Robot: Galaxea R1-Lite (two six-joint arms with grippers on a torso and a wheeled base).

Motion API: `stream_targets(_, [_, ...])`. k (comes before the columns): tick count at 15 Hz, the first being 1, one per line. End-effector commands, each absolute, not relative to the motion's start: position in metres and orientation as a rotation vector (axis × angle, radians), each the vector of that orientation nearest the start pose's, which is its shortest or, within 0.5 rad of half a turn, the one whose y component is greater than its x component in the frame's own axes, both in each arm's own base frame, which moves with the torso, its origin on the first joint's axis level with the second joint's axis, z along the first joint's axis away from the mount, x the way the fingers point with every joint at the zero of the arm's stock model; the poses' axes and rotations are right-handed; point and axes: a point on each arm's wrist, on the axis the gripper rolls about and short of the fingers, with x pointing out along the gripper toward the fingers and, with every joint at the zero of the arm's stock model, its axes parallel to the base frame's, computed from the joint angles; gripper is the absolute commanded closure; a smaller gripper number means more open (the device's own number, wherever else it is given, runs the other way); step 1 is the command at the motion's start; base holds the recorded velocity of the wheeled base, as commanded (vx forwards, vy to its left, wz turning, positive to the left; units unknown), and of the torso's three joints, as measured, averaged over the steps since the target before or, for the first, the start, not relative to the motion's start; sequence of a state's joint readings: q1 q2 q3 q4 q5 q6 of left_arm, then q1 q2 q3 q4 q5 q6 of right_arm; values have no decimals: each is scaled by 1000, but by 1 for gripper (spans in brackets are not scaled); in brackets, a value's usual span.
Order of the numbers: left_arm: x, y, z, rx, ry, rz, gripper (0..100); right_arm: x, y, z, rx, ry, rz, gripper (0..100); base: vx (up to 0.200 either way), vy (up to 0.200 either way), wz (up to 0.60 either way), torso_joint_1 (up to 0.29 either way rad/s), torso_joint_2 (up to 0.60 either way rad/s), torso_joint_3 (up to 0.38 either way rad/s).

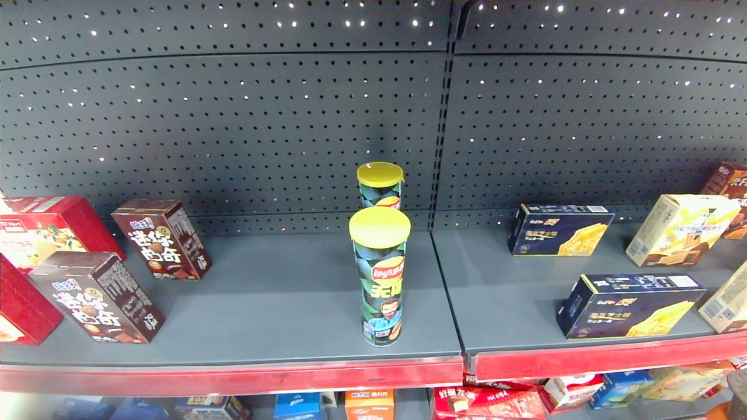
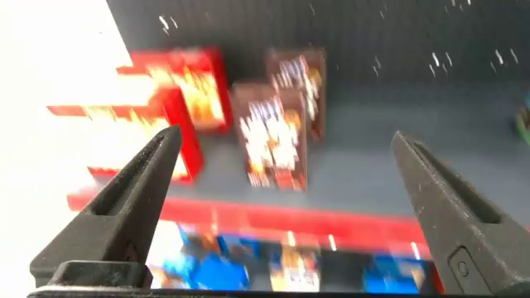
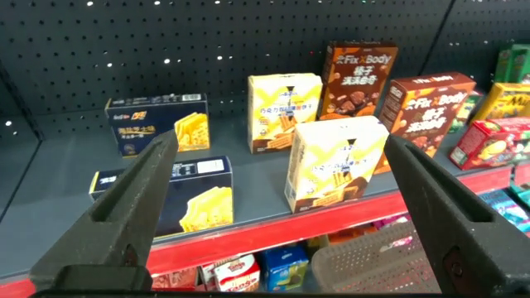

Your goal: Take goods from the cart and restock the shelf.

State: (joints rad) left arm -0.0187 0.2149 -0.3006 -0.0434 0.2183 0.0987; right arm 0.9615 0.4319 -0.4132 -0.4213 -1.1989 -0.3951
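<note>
The front can [image 1: 379, 274] has a yellow lid and stands up tall near the middle of the grey shelf [image 1: 262, 303], close to its front edge. The back can [image 1: 380, 184] stands right behind it. Brown boxes [image 1: 96, 294] and red boxes [image 1: 46, 227] are on the left. Blue boxes [image 1: 630, 306] and pale yellow boxes [image 1: 680, 228] are on the right. The left pincer [image 2: 286, 136] is wide apart and holds nothing. The right pincer [image 3: 281, 139] is wide apart too, with nothing in it.

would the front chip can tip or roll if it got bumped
It probably tips easily: the front can is tall and narrow, standing upright close to the red shelf lip. Once down, its round body would likely roll. It looks like a rigid tube, so it should keep its shape when squeezed.
</note>
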Motion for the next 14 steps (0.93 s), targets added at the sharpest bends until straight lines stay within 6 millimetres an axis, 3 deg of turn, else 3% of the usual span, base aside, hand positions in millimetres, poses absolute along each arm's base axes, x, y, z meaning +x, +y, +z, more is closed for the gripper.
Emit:
stream_targets(1, [-42,7,153,66,-176,172,0,7,-27,232,-26,-142,-274,0,0,0,0,0,0,0])
stream_targets(5, [-32,7,132,63,-105,167,0,7,-27,232,-27,-143,-273,0,0,0,0,0,0,0])
stream_targets(7, [-21,6,108,66,-110,164,0,5,-29,233,-18,-148,-277,0,0,0,0,0,0,0])
stream_targets(11, [-28,6,123,90,-113,287,0,4,-32,232,-11,-148,-288,0,0,0,0,0,0,0])
stream_targets(14, [-37,6,110,78,-92,274,0,3,-33,231,-10,-149,-288,0,0,0,0,0,0,0])
